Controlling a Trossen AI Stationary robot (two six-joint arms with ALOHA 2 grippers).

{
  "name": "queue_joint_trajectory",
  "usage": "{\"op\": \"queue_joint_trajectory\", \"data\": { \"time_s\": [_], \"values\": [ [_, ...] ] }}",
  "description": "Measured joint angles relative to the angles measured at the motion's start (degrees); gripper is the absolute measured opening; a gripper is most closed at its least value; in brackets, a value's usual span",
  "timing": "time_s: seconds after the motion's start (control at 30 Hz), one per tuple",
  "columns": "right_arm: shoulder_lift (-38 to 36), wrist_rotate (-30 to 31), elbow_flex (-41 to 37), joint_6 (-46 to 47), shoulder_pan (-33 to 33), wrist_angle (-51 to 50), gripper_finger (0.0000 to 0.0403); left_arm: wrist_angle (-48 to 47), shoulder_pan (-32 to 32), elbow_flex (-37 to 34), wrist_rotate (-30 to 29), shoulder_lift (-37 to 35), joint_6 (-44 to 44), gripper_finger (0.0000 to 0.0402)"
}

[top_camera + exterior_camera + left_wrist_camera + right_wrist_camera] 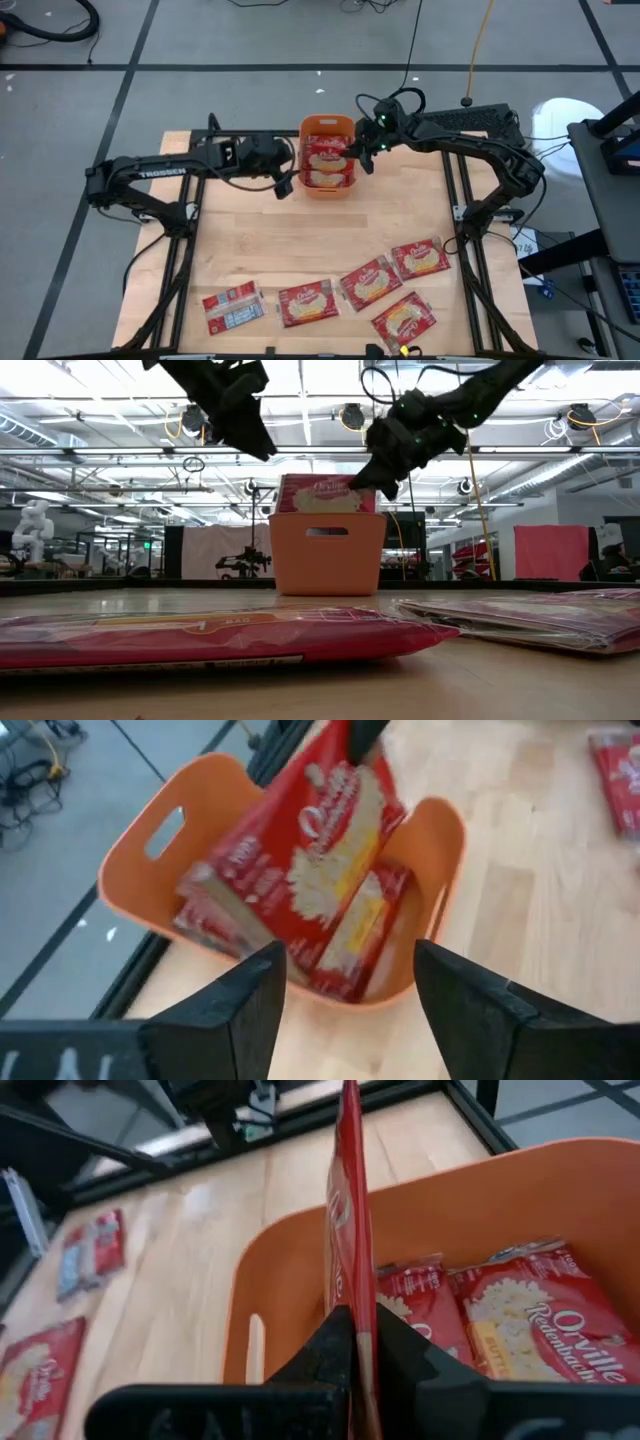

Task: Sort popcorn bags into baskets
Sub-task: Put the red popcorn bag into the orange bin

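An orange basket stands at the table's far middle with several red popcorn bags inside. Above it, one bag lies tilted, and my right gripper is shut on it from the basket's right side. My left gripper hovers open just left of the basket, nothing between its fingers. Several more bags lie flat along the table's near edge, one of them showing its grey-blue face. My right gripper pinches one edge of the bag between its two fingers. It comes from the table's right, slanting down over the basket's rim. The bag is tilted, its held end above the rim and its lower part down among the bags in the basket.
The loose bags spread over the near part of the table, from left to right, with one closest to the edge. Bare wood lies between them and the basket. Dark frame rails run along both table sides.
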Motion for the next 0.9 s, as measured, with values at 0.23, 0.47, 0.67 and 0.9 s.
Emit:
{"op": "queue_joint_trajectory", "data": {
  "time_s": [0.23,0.47,0.67,0.9],
  "values": [
    [0.00,-3.01,-2.32,0.77,-2.06,2.97,0.0010,8.68,-2.28,-3.90,0.00,0.04,-1.12,0.0219],
    [0.28,-2.75,-4.26,1.13,-2.12,4.65,0.0010,14.79,-3.14,-5.73,-0.04,0.07,-1.07,0.0218],
    [1.30,-2.72,-5.32,1.80,-2.12,5.90,0.0010,14.90,-3.31,-5.73,-0.01,0.07,-1.58,0.0218],
    [1.55,-2.61,-5.31,-1.57,-1.60,6.63,0.0029,15.00,-3.51,-5.73,-0.04,0.07,-1.87,0.0218]
  ]
}}
